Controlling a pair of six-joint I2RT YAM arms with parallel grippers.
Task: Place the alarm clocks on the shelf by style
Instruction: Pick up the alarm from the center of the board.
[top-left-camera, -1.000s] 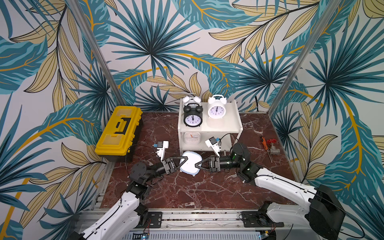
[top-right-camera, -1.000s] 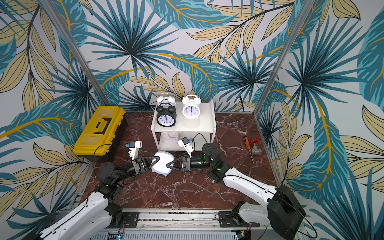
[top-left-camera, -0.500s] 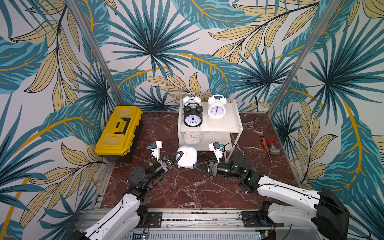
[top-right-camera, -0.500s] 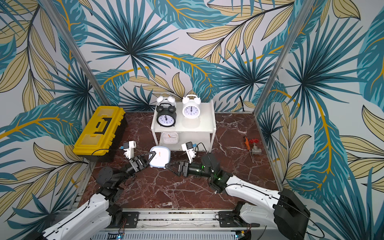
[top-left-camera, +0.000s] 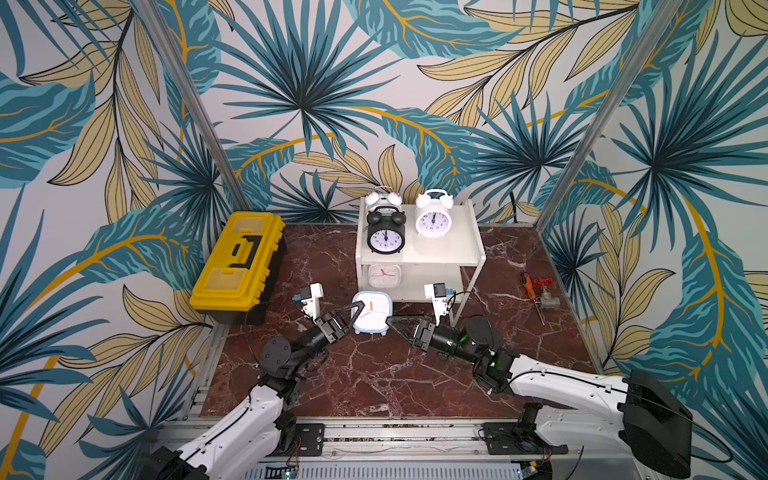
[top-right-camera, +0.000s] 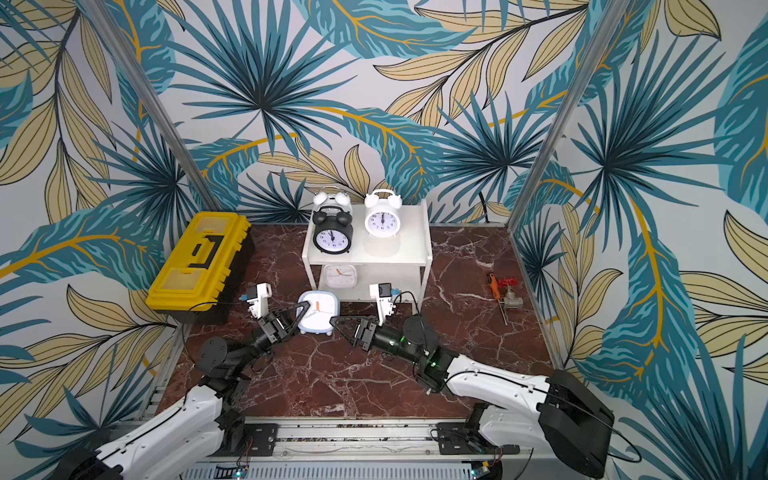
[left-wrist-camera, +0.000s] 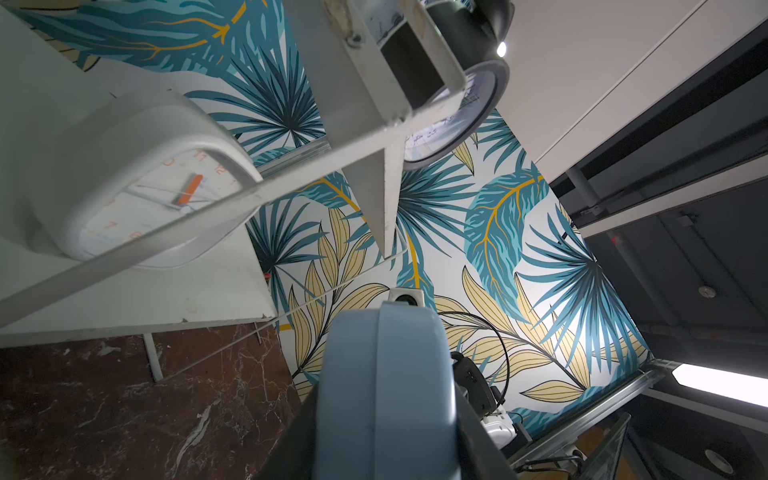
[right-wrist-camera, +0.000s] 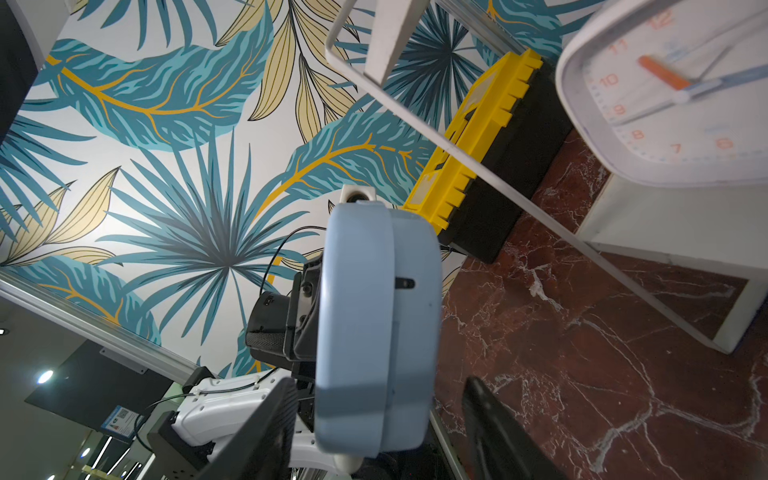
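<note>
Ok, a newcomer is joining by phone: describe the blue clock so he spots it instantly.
Find the white shelf at the back of the marble table. Just in front of its lower board, the left claw holds the blue clock. It alone is off the shelf; its square twin on that board is white.

The place is a robotics lab test cell, not a lived-in room. In both top views, leaf-print wall panels (top-left-camera: 299, 83) held by bare aluminium posts (top-left-camera: 194, 104) box in a marble-patterned bench (top-left-camera: 374, 382) at centre frame. A white left arm (top-left-camera: 249, 419) and right arm (top-left-camera: 561, 386) are mounted on a metal rail (top-left-camera: 395, 428) along the bottom edge. A yellow toolbox (top-left-camera: 237, 257) at middle left and a small white shelf (top-left-camera: 457, 245) at centre stand as props. At the right of the left wrist view, a plain ceiling (left-wrist-camera: 602, 62) and a strip light (left-wrist-camera: 723, 384) show beyond the panels.
</note>
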